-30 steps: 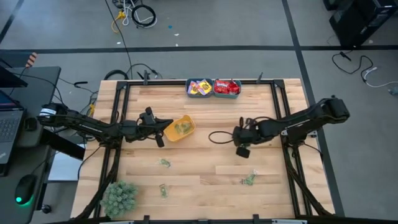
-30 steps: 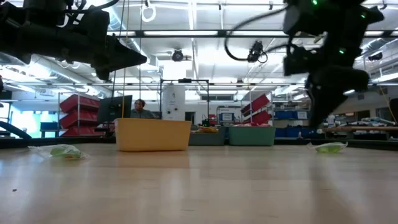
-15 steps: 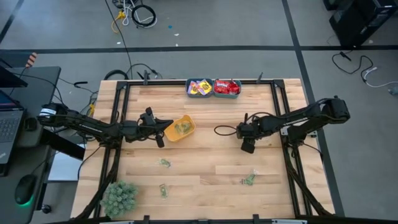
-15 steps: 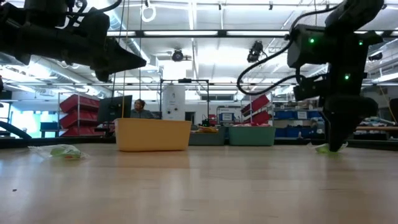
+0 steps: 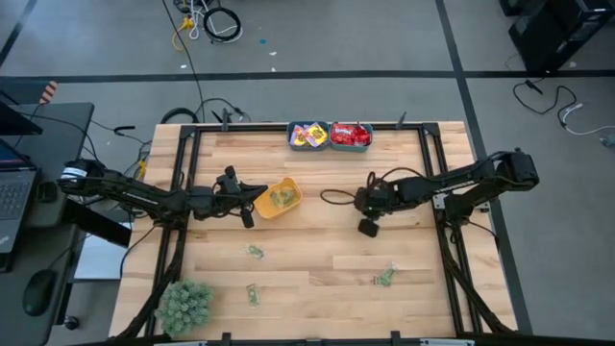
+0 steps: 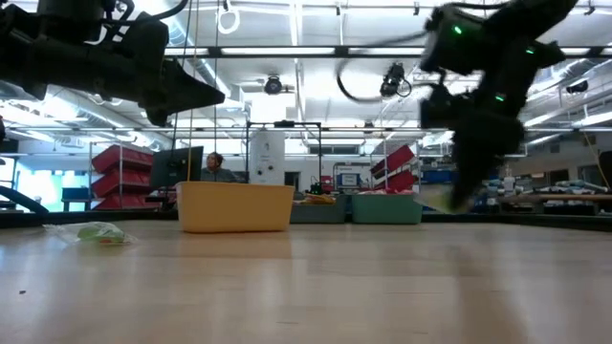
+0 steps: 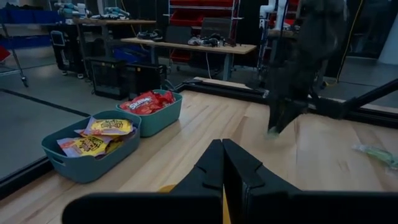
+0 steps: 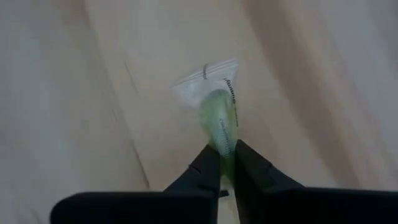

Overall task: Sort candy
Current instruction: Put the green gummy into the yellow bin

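A fuzzy green plant ball [image 5: 184, 304] sat at the table's [image 5: 317, 259] near-left corner; a laptop [image 5: 13, 197] lay beside it.

Three bins are visible: two teal bins [image 5: 309, 136] [image 5: 351, 136] and one yellow bin [image 5: 277, 198]; three green candies [image 5: 255, 252] [image 5: 252, 294] [image 5: 385, 277] lie on the table, one plant ball [image 5: 184, 305].

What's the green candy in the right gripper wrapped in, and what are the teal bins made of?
Green candy, pinched by the right gripper: wrapper looks like thin clear plastic film, with a crimped end and see-through edges. Teal bins: probably moulded plastic, smooth and matte, with rounded rims and an even colour.
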Tool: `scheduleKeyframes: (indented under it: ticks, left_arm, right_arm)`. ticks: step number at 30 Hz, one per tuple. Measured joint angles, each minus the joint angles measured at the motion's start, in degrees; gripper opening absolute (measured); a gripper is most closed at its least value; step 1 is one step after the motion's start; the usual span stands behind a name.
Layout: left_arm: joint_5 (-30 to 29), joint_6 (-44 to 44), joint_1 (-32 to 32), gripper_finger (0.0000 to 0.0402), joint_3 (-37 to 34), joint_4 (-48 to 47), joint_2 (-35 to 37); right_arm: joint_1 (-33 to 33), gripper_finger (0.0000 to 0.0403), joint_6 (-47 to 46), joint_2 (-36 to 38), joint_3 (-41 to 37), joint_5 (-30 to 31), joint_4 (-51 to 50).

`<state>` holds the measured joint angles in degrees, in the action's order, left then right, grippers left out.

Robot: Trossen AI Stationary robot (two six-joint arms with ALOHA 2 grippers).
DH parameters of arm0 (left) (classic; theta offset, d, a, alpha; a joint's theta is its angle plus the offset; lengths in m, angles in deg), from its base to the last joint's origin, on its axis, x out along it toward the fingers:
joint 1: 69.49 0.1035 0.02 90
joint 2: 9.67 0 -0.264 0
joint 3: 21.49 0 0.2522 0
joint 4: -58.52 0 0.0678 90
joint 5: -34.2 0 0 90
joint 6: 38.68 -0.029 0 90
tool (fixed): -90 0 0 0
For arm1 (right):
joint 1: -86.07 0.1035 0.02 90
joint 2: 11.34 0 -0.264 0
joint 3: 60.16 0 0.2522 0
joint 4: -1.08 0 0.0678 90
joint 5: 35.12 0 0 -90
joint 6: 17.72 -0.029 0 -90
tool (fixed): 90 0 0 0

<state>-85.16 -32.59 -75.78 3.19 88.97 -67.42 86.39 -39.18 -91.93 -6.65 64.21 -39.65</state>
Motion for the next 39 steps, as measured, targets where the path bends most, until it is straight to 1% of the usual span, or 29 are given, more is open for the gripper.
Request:
scheduleKeyframes:
  ticks: [2, 5, 9, 12, 17, 21, 24, 28, 31, 34, 39]
  left_arm:
    - [0.0, 0.0, 0.0, 0.0000, 0.0, 0.1, 0.0]
    - [0.0, 0.0, 0.0, 0.0000, 0.0, 0.2, 0.0]
    - [0.0, 0.0, 0.0, 0.0000, 0.0, 0.2, 0.0]
    - [-0.1, 0.0, 0.0, 0.0000, 0.0, 0.1, 0.0]
    - [-0.2, -0.3, 0.0, 0.0000, 0.0, 0.1, 0.0]
    - [-0.2, -1.4, 0.0, 0.0000, 0.0, 1.2, 0.0]
    - [-0.3, -2.4, 0.0, 0.0000, 0.0, 2.4, 0.0]
    - [-0.5, -2.9, 0.0, 0.0000, 0.0, 2.8, 0.0]
    - [-0.5, -2.9, 0.0, 0.0000, 0.0, 2.7, 0.0]
    - [-0.5, -2.9, 0.0, 0.0000, 0.0, 2.7, 0.0]
    - [-0.5, -2.9, 0.0, 0.0000, 0.0, 2.6, 0.0]
  right_arm:
    - [-0.1, 0.0030, 1.3, -0.6, 1.6, 0.0, 6.6]
    - [-0.1, 0.0021, 5.0, -3.0, 4.9, 0.1, 16.3]
    - [-0.3, 0.0005, 11.5, -9.1, 13.0, 0.0, 23.0]
    - [-0.9, 0.0007, 15.9, -15.1, 20.9, 0.0, 23.4]
    - [-2.3, 0.0009, 20.1, -24.2, 31.9, -3.0, 21.9]
    - [-3.5, 0.0007, 21.2, -29.8, 38.0, -3.3, 19.7]
    - [-4.0, 0.0014, 21.3, -32.8, 40.7, -3.4, 19.3]
    - [-4.2, 0.0038, 22.4, -35.9, 42.1, -4.5, 19.5]
    - [-4.2, 0.0068, 22.8, -36.9, 42.3, -4.5, 19.1]
    - [-4.0, 0.0111, 23.1, -36.2, 42.4, -4.5, 19.2]
    - [-2.5, 0.0197, 23.2, -33.0, 42.4, -4.5, 17.4]
